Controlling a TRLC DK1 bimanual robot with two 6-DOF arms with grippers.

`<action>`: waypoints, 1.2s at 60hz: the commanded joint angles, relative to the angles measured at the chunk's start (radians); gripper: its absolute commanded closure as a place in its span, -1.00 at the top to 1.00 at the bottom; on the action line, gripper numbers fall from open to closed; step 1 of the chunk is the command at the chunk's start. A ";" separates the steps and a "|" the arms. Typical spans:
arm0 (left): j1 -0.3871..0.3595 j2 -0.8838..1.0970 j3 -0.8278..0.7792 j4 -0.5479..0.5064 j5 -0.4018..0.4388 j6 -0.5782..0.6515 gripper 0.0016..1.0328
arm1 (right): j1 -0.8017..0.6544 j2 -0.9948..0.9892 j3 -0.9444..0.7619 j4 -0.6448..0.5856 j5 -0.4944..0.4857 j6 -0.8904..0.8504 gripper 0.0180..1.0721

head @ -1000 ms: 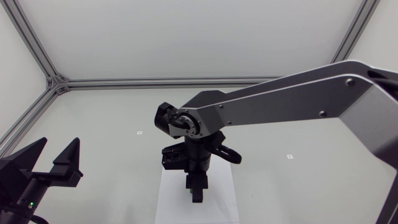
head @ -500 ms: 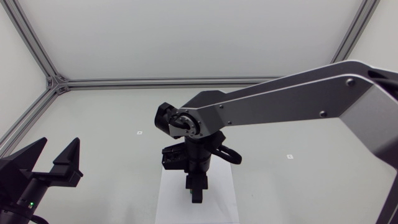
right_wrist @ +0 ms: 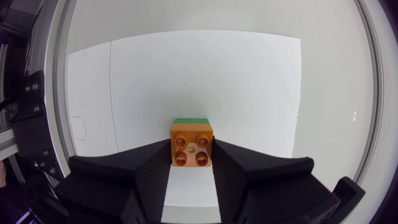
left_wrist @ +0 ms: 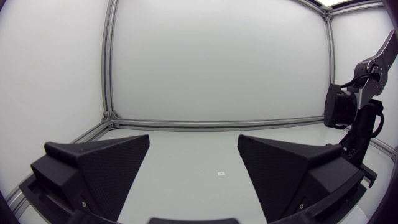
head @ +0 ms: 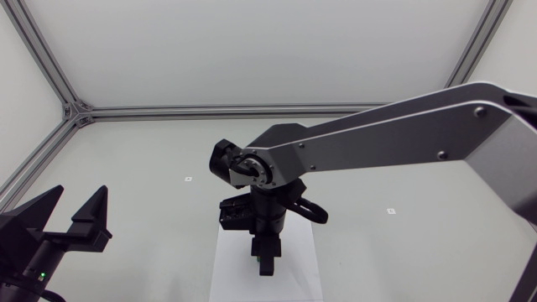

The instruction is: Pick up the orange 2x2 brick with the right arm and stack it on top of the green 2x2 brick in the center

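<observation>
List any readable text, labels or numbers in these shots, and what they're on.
None readable.
Small grey square marker on the white table, left side: too small to read.
Matching square marker, right side: too small to read.
Studs of the orange 2x2 plastic brick: any embossing blurred.

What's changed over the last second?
Very little. The right arm barely moved, keeping the right pincer, shut on the orange brick, over the green brick. Nothing was visibly taken or released. The left pincer stayed open and parked; the white sheet did not move.
</observation>
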 commanded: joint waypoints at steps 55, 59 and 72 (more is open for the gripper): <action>0.002 -0.008 -0.041 -0.014 0.004 0.013 0.92 | 0.018 0.001 -0.049 0.031 0.036 0.023 -0.17; 0.002 -0.008 -0.041 -0.014 0.004 0.013 0.92 | 0.018 0.001 -0.047 0.031 0.036 0.023 -0.08; 0.004 -0.008 -0.041 -0.015 0.004 0.013 0.92 | 0.018 -0.006 -0.041 0.030 0.036 0.024 0.05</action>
